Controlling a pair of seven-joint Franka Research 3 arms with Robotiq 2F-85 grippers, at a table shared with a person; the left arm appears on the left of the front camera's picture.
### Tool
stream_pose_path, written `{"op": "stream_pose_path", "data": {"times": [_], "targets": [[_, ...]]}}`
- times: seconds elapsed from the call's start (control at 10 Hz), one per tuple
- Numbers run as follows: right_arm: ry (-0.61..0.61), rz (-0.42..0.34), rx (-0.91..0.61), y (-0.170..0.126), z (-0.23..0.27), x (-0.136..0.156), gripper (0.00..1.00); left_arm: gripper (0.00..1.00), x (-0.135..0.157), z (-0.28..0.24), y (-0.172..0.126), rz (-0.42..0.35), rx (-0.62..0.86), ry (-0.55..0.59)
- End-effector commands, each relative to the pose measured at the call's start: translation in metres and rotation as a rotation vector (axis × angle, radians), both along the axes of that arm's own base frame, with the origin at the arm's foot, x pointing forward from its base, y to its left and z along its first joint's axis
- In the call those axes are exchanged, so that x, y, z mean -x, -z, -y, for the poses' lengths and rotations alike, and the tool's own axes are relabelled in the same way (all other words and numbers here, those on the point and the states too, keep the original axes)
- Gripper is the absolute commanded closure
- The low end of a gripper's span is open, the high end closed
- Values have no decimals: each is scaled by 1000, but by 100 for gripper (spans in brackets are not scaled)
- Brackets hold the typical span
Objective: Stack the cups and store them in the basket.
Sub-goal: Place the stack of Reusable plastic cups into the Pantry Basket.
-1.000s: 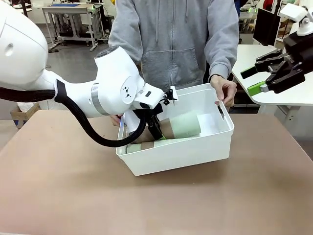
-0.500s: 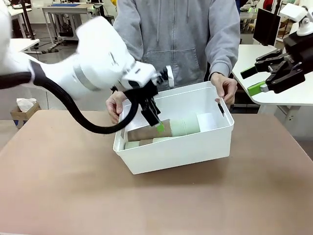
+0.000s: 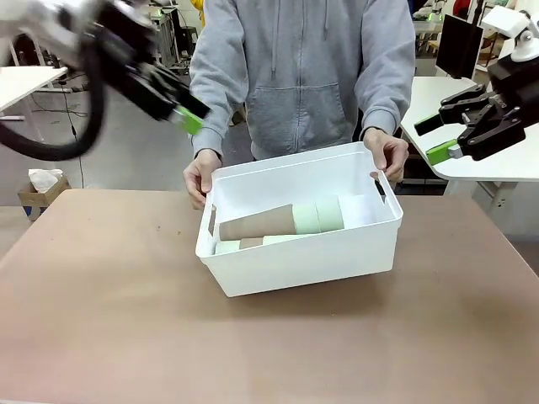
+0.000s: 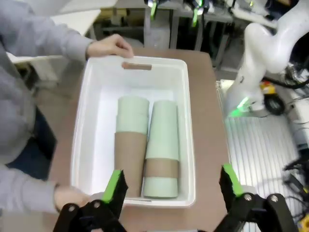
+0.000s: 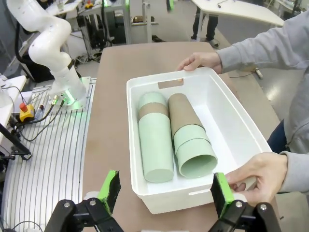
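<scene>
Two stacks of cups (image 4: pixel 147 147) lie in the basket (image 3: pixel 303 261), well below both spread, empty hands: left hand (image 3: pixel 181 114), right hand (image 3: pixel 438 139); person's hands (image 3: pixel 386 153) grip its rims.

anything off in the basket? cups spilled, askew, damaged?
Nothing stands out. Two nested stacks of cups lie on their sides, side by side inside the basket, none spilled. The person's hands hold its ends. Both grippers are open and clear.
</scene>
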State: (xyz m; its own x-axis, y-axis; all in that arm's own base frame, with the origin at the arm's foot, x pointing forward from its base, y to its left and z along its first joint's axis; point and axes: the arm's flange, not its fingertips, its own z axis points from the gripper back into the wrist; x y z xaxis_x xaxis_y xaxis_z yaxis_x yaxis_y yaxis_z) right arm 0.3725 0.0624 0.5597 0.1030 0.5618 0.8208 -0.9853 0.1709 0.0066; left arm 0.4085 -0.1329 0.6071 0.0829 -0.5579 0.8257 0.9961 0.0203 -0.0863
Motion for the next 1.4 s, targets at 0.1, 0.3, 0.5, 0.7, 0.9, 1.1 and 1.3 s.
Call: {"op": "stream_pose_path", "data": {"times": [0.1,0.3,0.5,0.7,0.9,1.1,1.3], "targets": [[10,-16,-25,-4,-3,-1,0,0,23,-117,11,18,173,2],[10,-16,-25,-4,-3,-1,0,0,36,-165,27,52,238,-1],[10,-16,-25,-4,-3,-1,0,0,35,-182,35,128,290,-21],[10,-16,-25,-4,-3,-1,0,0,43,-186,27,53,218,-23],[10,-16,-25,-4,-3,-1,0,0,43,-186,27,53,218,-23],[10,-16,-25,-4,-3,-1,0,0,43,-186,27,53,218,-23],[10,-16,-25,-4,-3,-1,0,0,43,-186,27,53,218,-23]]}}
